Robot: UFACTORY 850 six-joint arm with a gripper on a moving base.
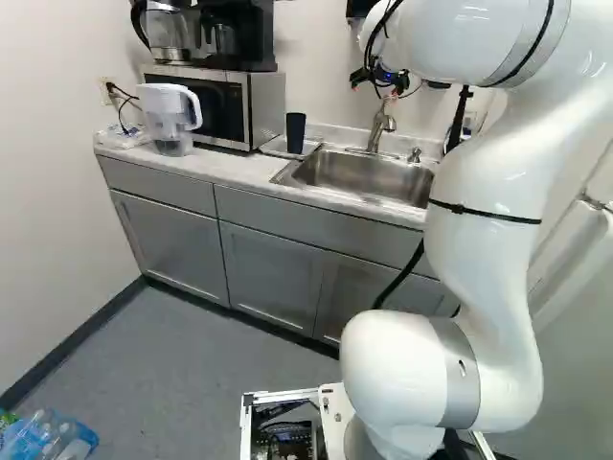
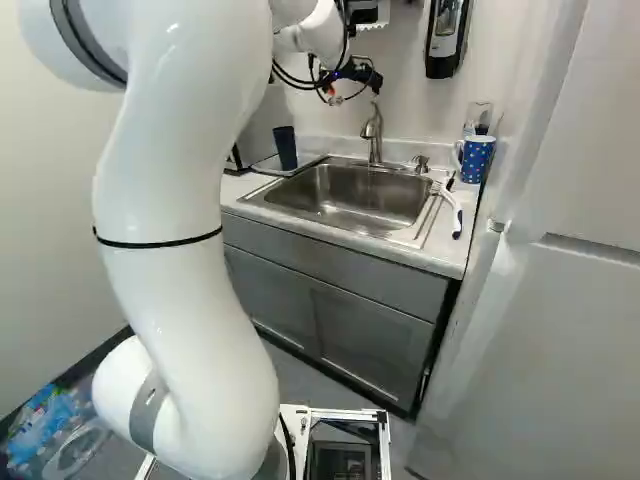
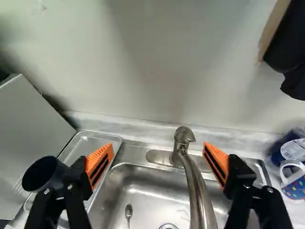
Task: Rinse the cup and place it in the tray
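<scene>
My gripper [image 2: 333,95] is up near the faucet [image 2: 373,135] at the back of the sink [image 1: 364,198]. In the wrist view the gripper [image 3: 158,147] stands open, its orange pads wide apart and nothing gripped; the faucet [image 3: 194,183] shows between and below the fingers. A dark blue cup [image 1: 295,132] stands upright on the metal tray [image 3: 86,138] beside the sink. In the wrist view that cup [image 3: 44,174] is partly hidden behind one finger.
A small spoon [image 3: 128,211] lies in the sink. On the counter are a dotted mug [image 2: 476,158], a white-handled brush [image 2: 453,210], a water pitcher [image 1: 170,117] and a microwave [image 1: 225,103]. A tall white door or panel [image 2: 550,300] stands right of the counter in the right base view.
</scene>
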